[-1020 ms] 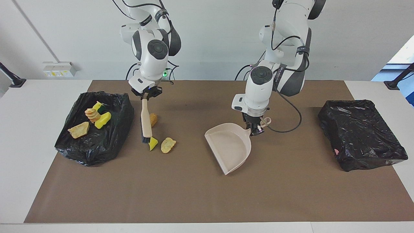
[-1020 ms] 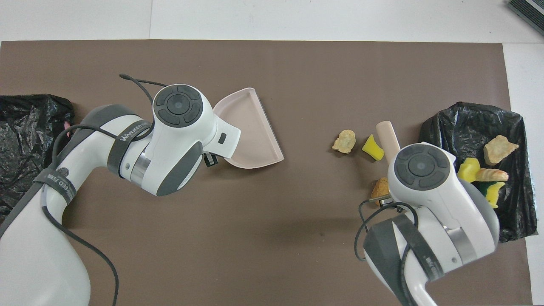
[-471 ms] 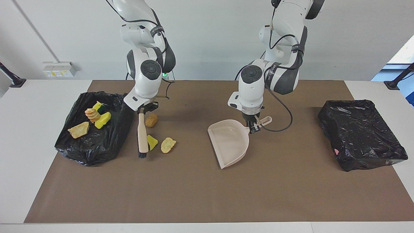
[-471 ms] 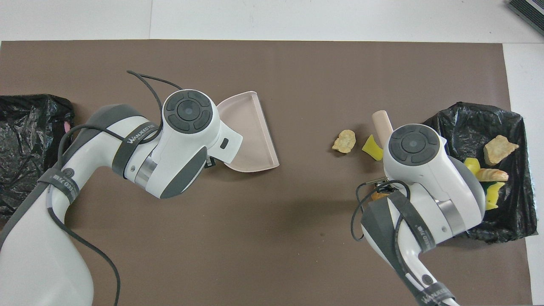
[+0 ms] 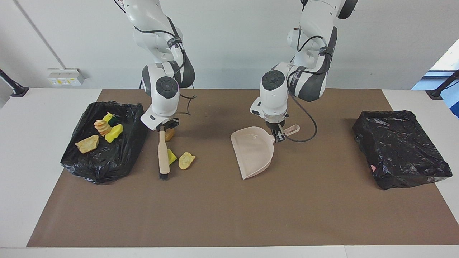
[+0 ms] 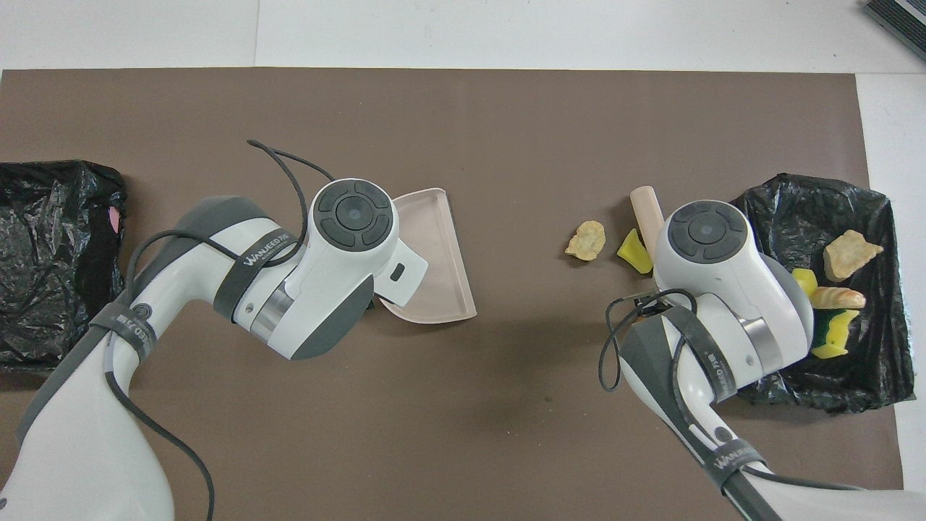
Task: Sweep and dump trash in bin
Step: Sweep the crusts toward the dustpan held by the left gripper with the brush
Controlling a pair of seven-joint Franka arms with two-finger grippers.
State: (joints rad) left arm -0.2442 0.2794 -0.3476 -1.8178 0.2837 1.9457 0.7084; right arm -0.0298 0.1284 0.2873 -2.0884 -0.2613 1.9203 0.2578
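My right gripper (image 5: 166, 126) is shut on the top of a beige brush (image 5: 163, 154). The brush hangs bristles-down beside a yellow trash scrap (image 5: 172, 156), on the side toward the black-lined bin (image 5: 107, 161). A tan scrap (image 5: 186, 160) lies just past the yellow one, and an orange-tan scrap (image 5: 169, 134) is half hidden by the gripper. Several more scraps (image 5: 102, 127) lie in that bin. My left gripper (image 5: 278, 135) is shut on the handle of the beige dustpan (image 5: 252, 152), held tilted over mid-table. From overhead I see the dustpan (image 6: 434, 253), the brush (image 6: 644, 210) and the yellow scrap (image 6: 634, 253); both grippers are hidden under their wrists.
A second black-lined bin (image 5: 398, 143) sits at the left arm's end of the table, also seen overhead as the second bin (image 6: 51, 253). A brown mat (image 5: 229, 215) covers the table's middle. A cable loops from each wrist.
The right gripper lowered the brush beside the yellow scrap. The left arm drew the dustpan toward the robots and turned it a little.
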